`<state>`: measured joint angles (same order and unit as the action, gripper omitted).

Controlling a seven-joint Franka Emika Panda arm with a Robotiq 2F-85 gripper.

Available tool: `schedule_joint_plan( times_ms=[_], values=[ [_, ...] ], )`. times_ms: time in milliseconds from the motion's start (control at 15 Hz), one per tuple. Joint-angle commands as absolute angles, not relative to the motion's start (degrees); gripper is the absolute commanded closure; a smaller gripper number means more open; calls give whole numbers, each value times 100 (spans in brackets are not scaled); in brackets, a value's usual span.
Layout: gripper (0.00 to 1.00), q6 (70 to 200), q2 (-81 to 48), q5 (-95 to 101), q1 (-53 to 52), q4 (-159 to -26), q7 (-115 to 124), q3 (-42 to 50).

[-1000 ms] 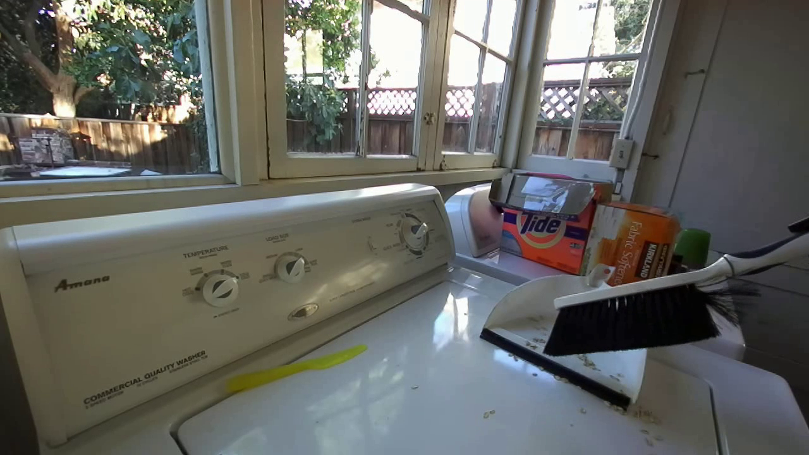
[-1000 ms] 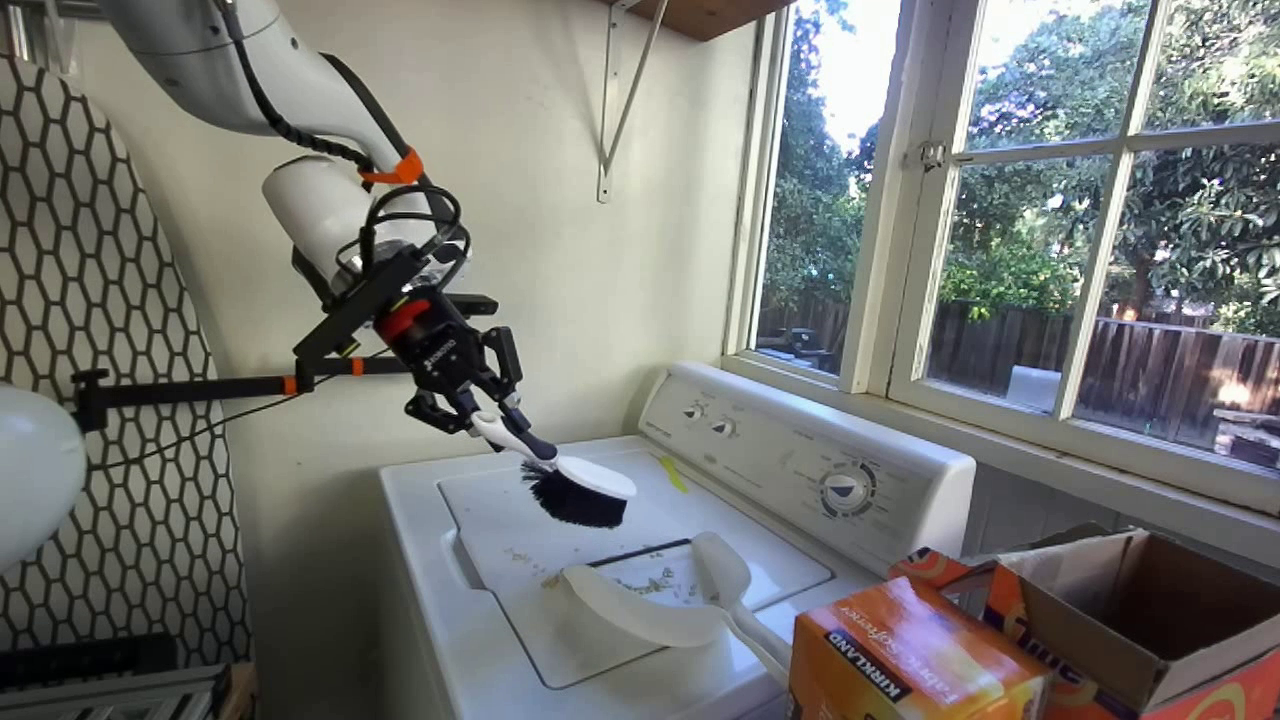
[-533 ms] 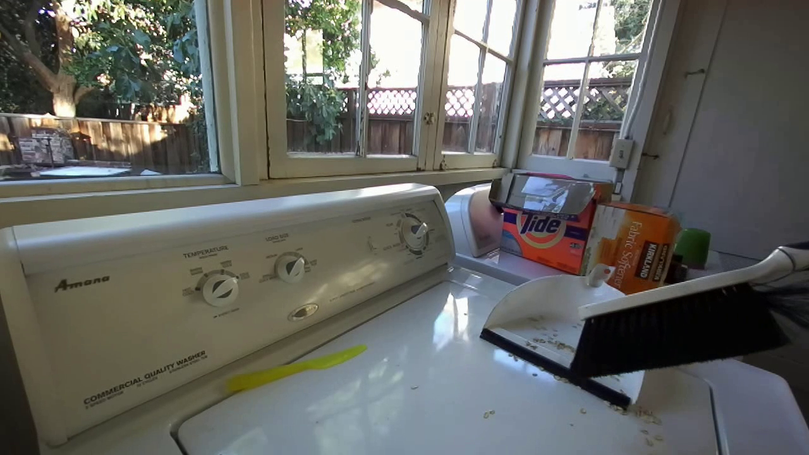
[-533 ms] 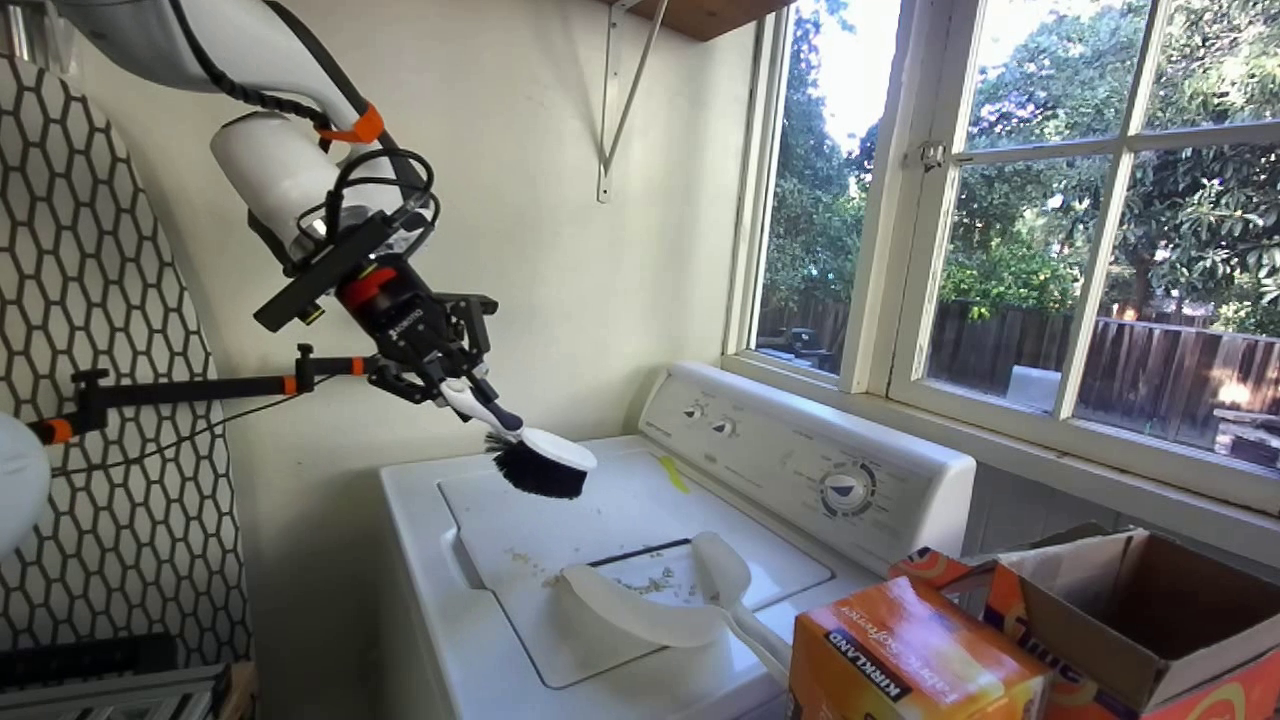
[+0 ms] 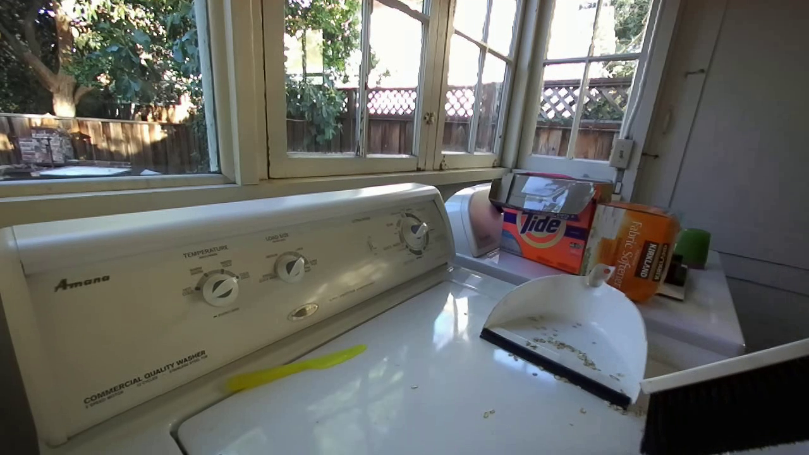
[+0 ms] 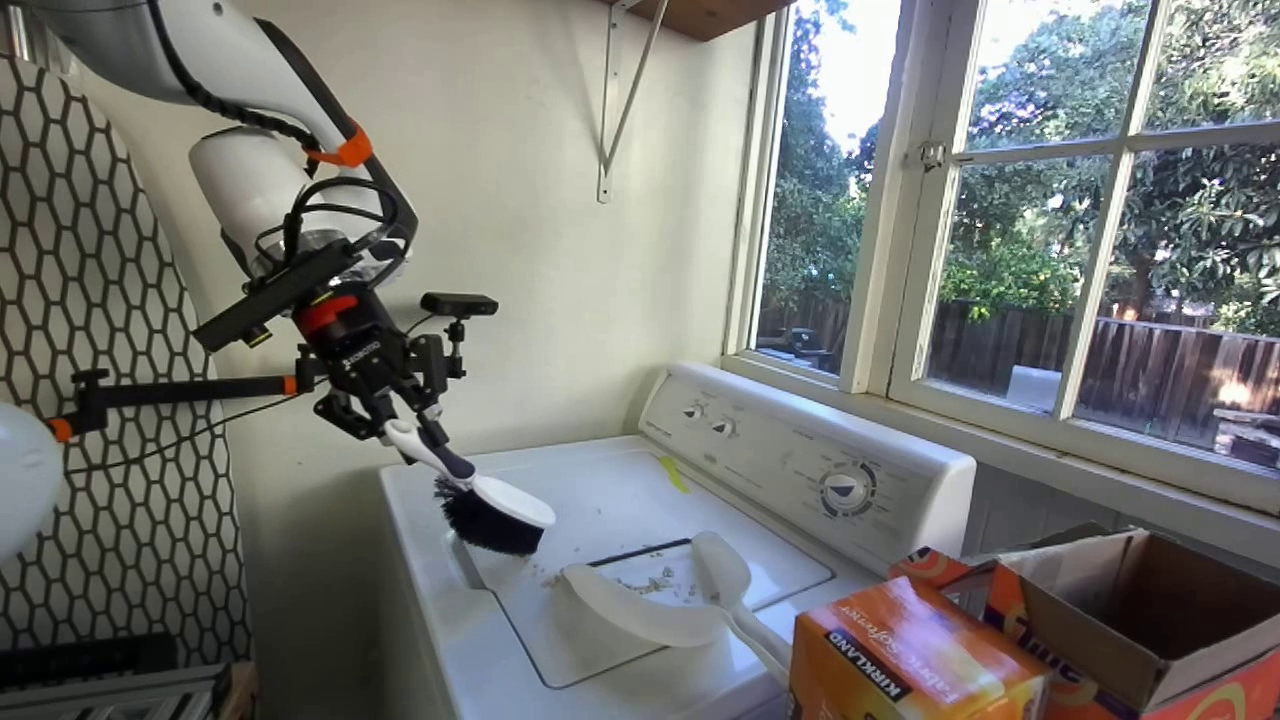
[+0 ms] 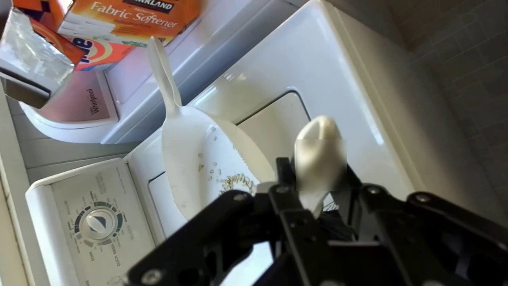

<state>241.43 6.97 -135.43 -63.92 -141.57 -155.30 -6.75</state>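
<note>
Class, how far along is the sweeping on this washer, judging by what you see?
Looks done: a cluster of flakes lies inside the dustpan. In hand: the end effector grips the brush; whether its bristles touch the lid is unclear. Remaining: scattered flakes lie on the lid outside the dustpan's black lip.

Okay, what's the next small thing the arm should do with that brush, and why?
Probably settle the bristles of the brush onto the washer lid beside the loose oat-like flakes. The gripper holds the brush near them, and they lie outside the dark lip of the dustpan. I can't tell whether the bristles touch the lid.
</note>
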Motion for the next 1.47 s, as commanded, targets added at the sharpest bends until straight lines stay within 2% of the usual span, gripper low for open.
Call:
schedule_joint_plan(
  times_ms=[0,467,1400],
  values=[
    [93,24211,779,-13836,-6787,-14304,-15969,-377],
    [93,23965,603,-13633,-7090,-14338,-15883,209],
    [93,23306,45,-12753,-6968,-13862,-15831,910]
  ],
)
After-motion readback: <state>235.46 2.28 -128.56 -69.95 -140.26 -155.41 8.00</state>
